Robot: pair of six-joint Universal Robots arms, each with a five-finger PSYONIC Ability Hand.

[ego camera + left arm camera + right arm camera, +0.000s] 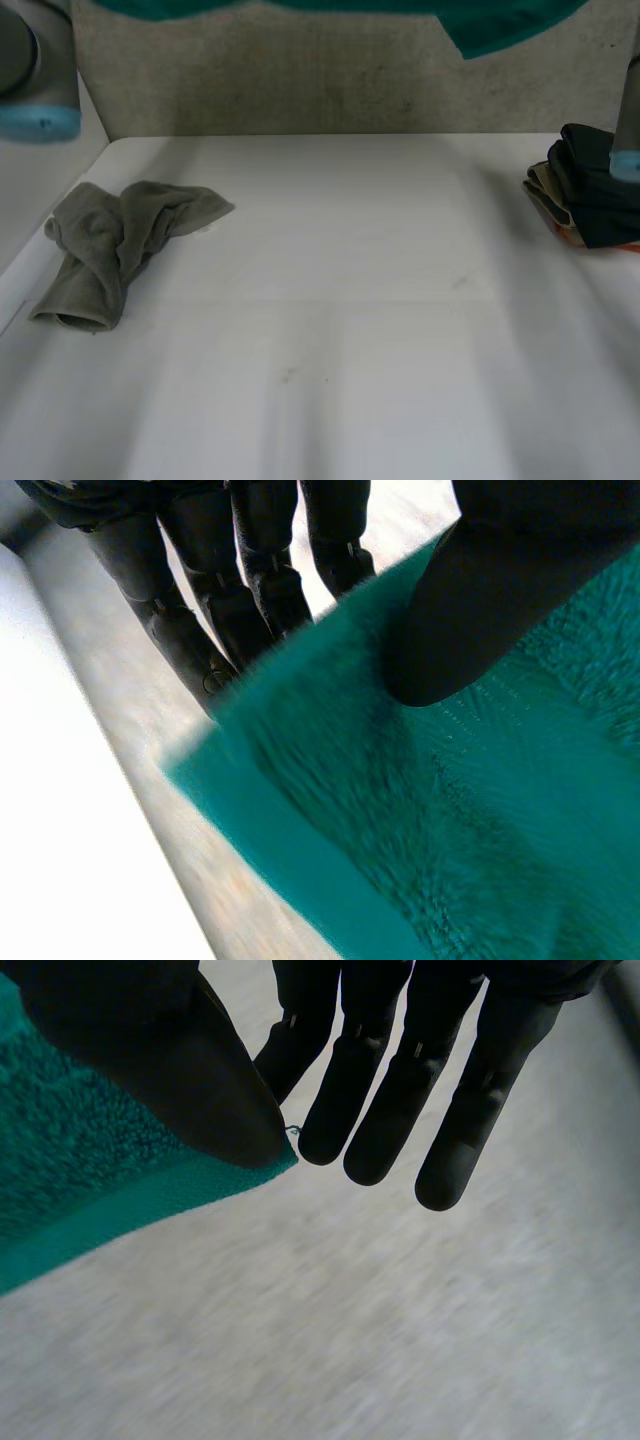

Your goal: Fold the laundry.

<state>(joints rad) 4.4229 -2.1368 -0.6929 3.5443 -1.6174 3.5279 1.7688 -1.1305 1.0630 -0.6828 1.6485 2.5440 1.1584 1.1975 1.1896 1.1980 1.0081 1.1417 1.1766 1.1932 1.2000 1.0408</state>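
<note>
So the teal terry towel [500, 25] is hanging clear of the white worktop [350, 330], stretching across the 12 o'clock edge of the head view with one corner dipping down around 1 o'clock. The left hand [480, 610] is pinching it: the thumb is pressing on the fluffy face of the towel a little way in from its flat banded edge. Its fingers [190, 650] are sitting close together on the other side of the cloth, disappearing behind that edge. The right hand [150, 1050] is gripping a corner of the same towel. Its thumb is clamping the very tip of that corner against the nearest finger, as far as I can tell, while the other fingers [390, 1090] are sticking out straight and slightly fanned, touching nothing. Down on the worktop, a crumpled grey cloth [110, 245] is lying in a twisted heap at about 9 o'clock, close to the edge. A pile of dark folded clothes [590, 190] is sitting at 3 o'clock, with a bit of tan and orange fabric peeking out underneath. The left arm [35, 70] is hovering up around 10 o'clock, and the right arm [628, 120] is hanging in front of the pile at 3 o'clock.
</note>
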